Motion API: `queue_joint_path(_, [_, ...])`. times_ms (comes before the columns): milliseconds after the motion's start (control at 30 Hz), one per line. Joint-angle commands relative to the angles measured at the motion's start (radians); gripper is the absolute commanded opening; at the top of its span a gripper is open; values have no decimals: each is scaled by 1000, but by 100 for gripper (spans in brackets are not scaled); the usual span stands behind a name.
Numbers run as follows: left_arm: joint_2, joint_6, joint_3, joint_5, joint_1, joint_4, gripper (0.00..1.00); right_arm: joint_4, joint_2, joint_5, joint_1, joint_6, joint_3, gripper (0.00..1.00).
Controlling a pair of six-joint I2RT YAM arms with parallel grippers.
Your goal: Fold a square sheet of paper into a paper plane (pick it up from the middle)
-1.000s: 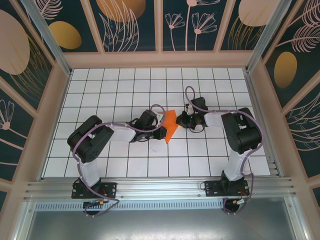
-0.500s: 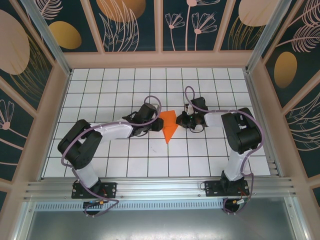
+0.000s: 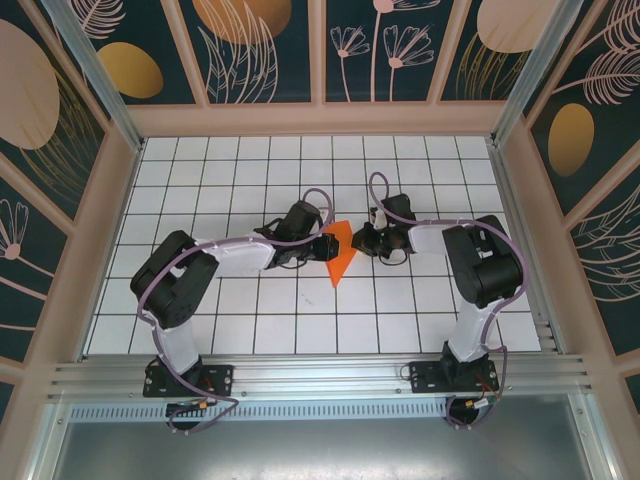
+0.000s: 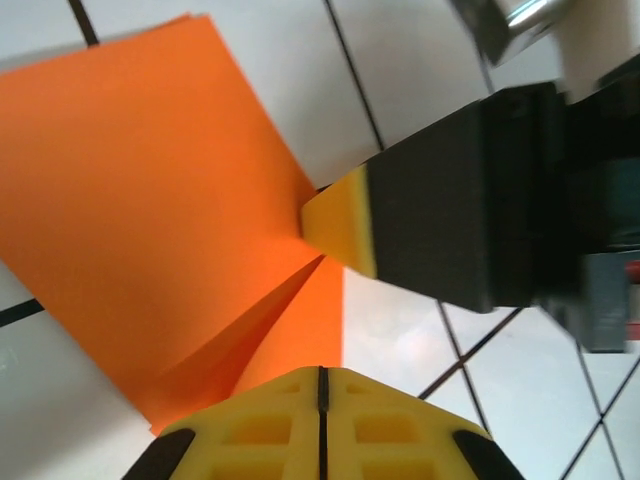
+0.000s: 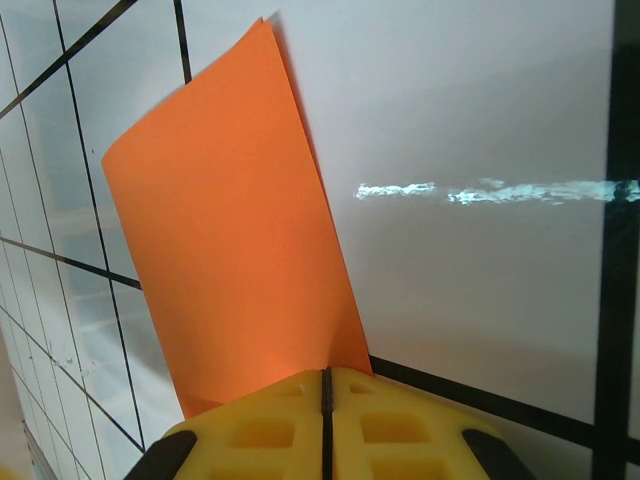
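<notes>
- At the middle of the white gridded tabletop (image 3: 400,310), the orange sheet of paper (image 3: 340,258) sits between the two arms. From above it reads as a partly folded wedge, broad at the far end and narrowing to a point toward the arm bases.
- The left end effector (image 3: 322,243) is above the sheet at its left edge, and the right end effector (image 3: 357,240) meets it at its right edge. The two stand close together with the paper between them.
- In the left wrist view, the left end effector (image 4: 320,385) has its yellow pads pressed together along a thin seam. The layered lower corner of the sheet (image 4: 170,200) passes beneath the closed fingertips, so it is not pinched there.
- A diagonal crease crosses the sheet in that view, and one flap overlaps another below it.
- Also there, a yellow pad (image 4: 338,222) on the black finger of the right end effector touches the sheet's right edge where the crease begins.
- In the right wrist view, the right end effector (image 5: 325,385) likewise has its pads closed on a thin seam, gripping the near edge of the sheet (image 5: 230,260).
- From that grip the paper rises off the tiles as a smooth, slightly curved panel.
- Dark panels with floral patterns (image 3: 260,50) wall in the workspace.
</notes>
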Motion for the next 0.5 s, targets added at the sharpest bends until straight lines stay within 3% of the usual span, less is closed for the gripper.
queue_joint_path(0, [40, 11, 17, -21, 4, -10, 8, -59, 33, 47, 8, -20, 4, 11])
queue_joint_path(333, [88, 48, -3, -96, 4, -48, 4, -100, -49, 27, 6, -36, 60, 14])
queue_joint_path(467, [98, 66, -13, -96, 4, -50, 4, -107, -108, 35, -10, -38, 66, 21])
